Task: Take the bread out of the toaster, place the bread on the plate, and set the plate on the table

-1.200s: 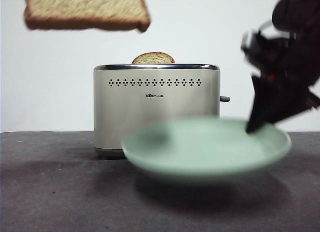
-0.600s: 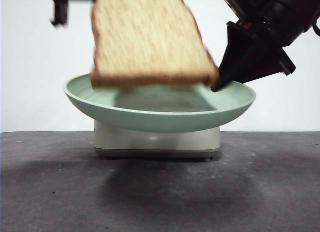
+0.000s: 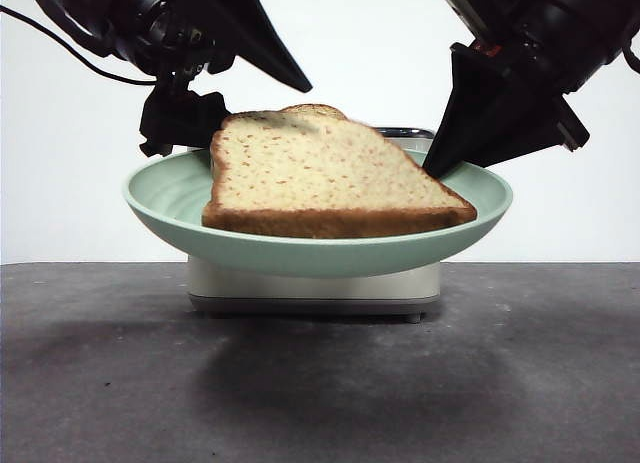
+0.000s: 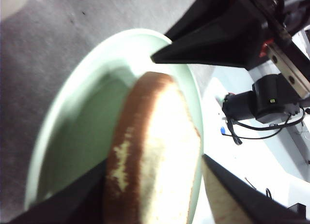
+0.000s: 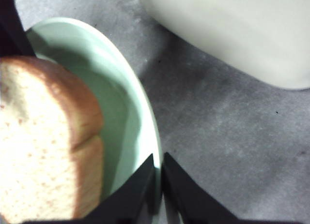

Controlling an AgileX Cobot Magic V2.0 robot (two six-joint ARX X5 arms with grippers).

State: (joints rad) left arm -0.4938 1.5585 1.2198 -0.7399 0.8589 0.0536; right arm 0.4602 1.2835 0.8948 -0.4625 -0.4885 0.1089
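Now the tan, speckled bread (image 3: 330, 178) lies tilted in the plate (image 3: 160, 208); right pincer (image 5: 157, 173) clamps its rim, left pincer (image 4: 155, 185) spread.

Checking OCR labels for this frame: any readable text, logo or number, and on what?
None readable.
The toaster: its front, where a logo would sit, is hidden behind the plate and the bread.
Small pale label on the black motor block beside the table: too small to read.
The left gripper and right gripper bear no markings.
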